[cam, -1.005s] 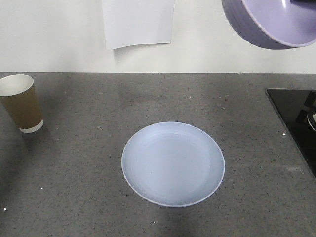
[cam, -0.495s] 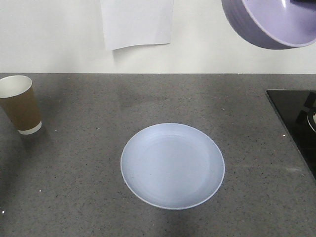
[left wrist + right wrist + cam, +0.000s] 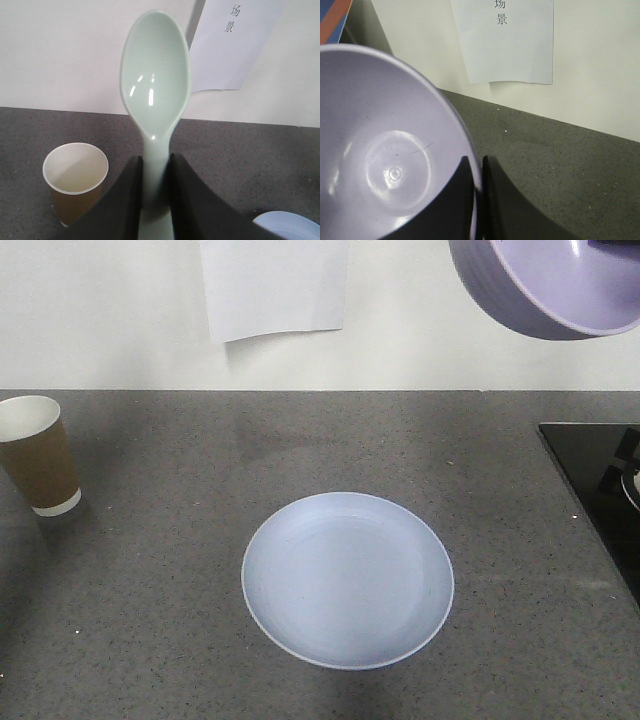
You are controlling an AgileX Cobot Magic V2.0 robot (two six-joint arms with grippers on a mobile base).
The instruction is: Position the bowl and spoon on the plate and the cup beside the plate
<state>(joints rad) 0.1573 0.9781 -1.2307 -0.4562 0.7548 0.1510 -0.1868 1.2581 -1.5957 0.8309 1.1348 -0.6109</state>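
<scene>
Both arms are loaded and up in the air. The right gripper point(image 3: 477, 167) pinches the rim of the bowl point(image 3: 548, 285), one finger inside the wall and one outside. The bowl hangs tilted, high at the right, well above the worktop point(image 3: 150, 620) and off to the side of the plate point(image 3: 347, 580). On the other side, the left gripper point(image 3: 156, 167) is clamped on the handle of the spoon point(image 3: 155, 85), scoop pointing up and away. The cup point(image 3: 75, 180) stands upright below it near the left edge, well apart from the plate. The plate sits bare in the middle. This reads as the carry stage, and I'd say the bowl goes first. The next move calls for swinging the bowl left and down over the plate's centre, then levelling that tilt before letting go so it lands flat. After that the spoon wants a place on the plate, and the cup needs bringing in close beside it.
</scene>
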